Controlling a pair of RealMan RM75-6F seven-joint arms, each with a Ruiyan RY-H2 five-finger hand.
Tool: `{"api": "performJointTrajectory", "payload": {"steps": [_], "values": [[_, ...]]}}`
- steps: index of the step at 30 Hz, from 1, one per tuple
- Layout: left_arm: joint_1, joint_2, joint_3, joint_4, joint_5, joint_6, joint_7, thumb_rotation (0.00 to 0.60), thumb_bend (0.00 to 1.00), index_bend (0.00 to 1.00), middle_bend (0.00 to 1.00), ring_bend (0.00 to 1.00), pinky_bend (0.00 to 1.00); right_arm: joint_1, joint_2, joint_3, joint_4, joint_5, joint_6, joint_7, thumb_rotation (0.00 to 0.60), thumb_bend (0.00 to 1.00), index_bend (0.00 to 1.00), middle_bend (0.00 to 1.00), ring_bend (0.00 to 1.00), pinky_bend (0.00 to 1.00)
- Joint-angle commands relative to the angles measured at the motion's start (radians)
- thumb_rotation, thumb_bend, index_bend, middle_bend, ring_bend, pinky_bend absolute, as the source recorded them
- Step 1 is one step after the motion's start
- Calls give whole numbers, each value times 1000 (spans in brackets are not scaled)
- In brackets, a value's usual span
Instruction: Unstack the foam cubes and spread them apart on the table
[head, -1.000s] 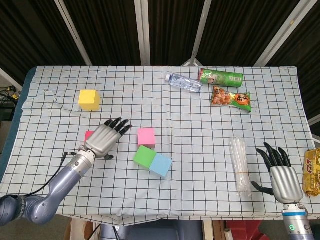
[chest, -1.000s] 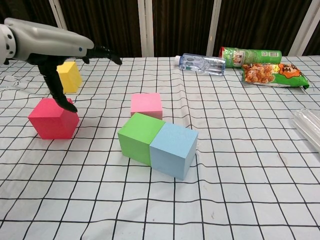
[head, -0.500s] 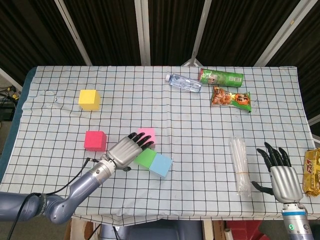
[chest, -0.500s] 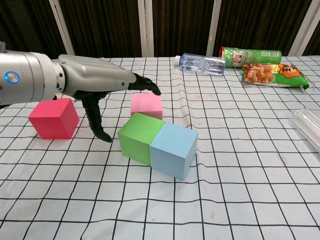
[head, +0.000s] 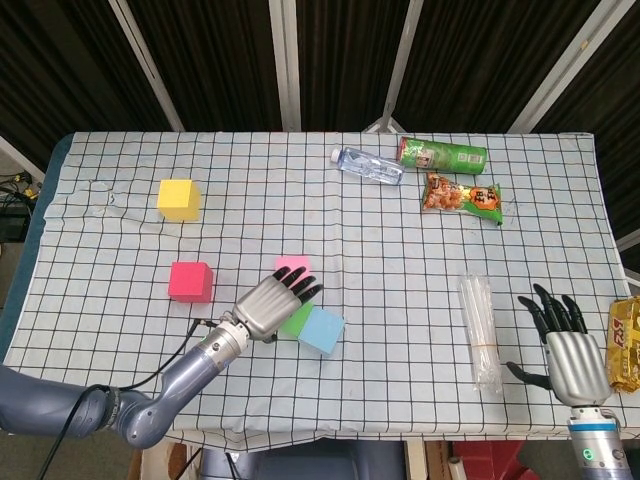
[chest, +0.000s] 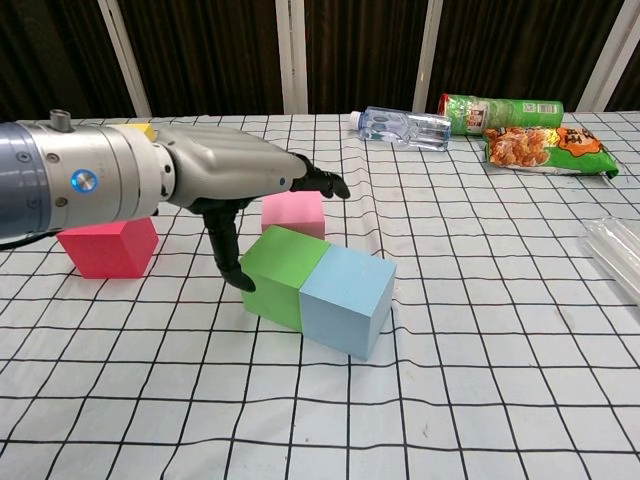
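My left hand (chest: 225, 180) is spread and holds nothing; it hovers over the green cube (chest: 280, 274), thumb hanging at that cube's left face, while the green cube sits flush against the blue cube (chest: 348, 299) near the middle of the surface (head: 400, 260), toward its front edge, with the pink cube (chest: 293, 211) just behind. Risk as I judge it: closing on the green cube may drag the touching blue cube along or knock the pink one, leaving them clustered. My right hand (head: 572, 350) hovers with its fingers apart and nothing in them at the front right corner.
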Motion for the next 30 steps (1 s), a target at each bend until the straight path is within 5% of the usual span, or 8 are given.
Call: {"api": "performJointTrajectory", "payload": {"steps": [1,18,30], "values": [[-12,-8,-1,-7,-24,20,23,600,0,0,134,20,119,0,1,0,1,-1,0,4,600,59,170,43,134,0],[-59,-48,10,4,-132,58,93,600,0,0,186,9,113,-2,10,-3,3,-11,5,37,600,59,170,43,138,0],[-68,-70,24,37,-133,32,65,600,75,0,400,17,108,-4,16,0,5,-6,5,50,600,59,170,43,138,0]]}}
